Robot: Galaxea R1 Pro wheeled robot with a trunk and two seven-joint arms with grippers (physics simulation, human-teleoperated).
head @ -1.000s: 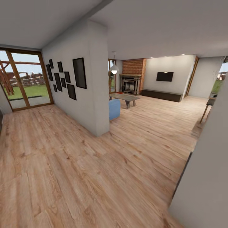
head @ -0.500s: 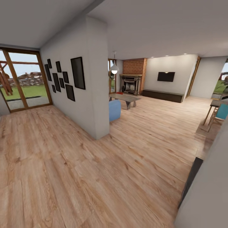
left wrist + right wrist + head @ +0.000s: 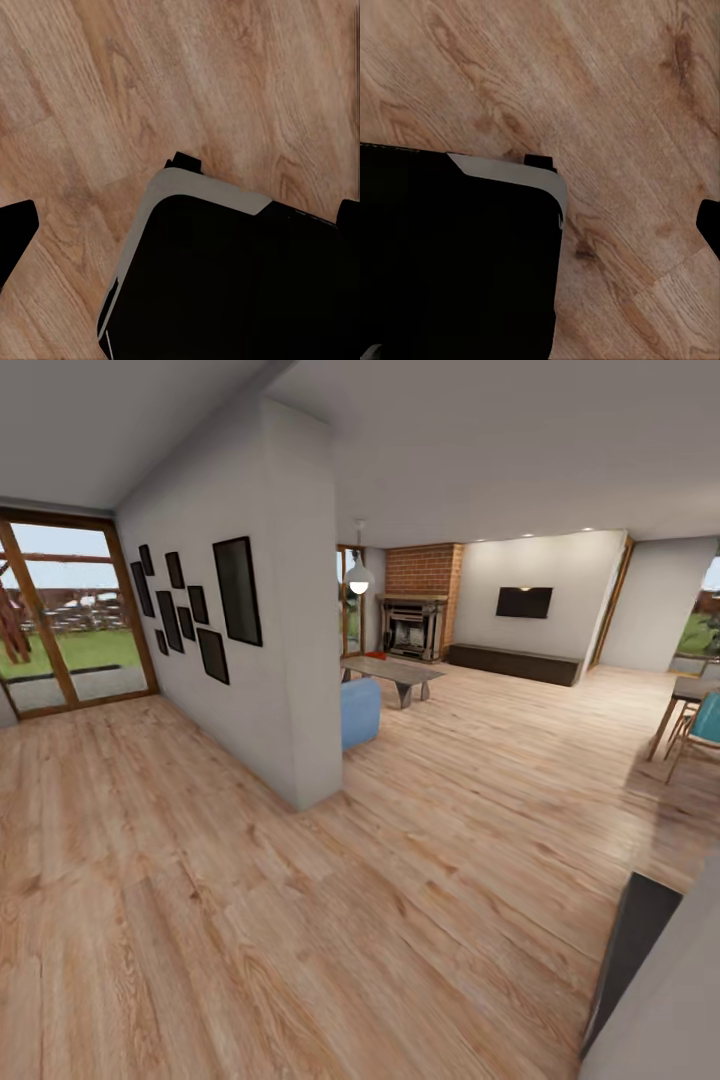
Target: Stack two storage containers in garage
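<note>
Light wood plank floor point(image 3: 420, 840) slides nearer, fireplace point(image 3: 412, 626) at twelve o'clock: still approaching the living room; jaw state cannot be told.

Wood plank floor point(image 3: 420, 880), white partition wall point(image 3: 290, 660)

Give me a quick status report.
Both grippers empty, over wood floor. Living room fireplace ahead. Wall corner and coffee table on the way.

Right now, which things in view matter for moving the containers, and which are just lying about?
Job: living room's light wood plank floor; small red shape by dark fireplace, too small to identify.
Lying about: blue armchair; grey coffee table; black wall frames.
</note>
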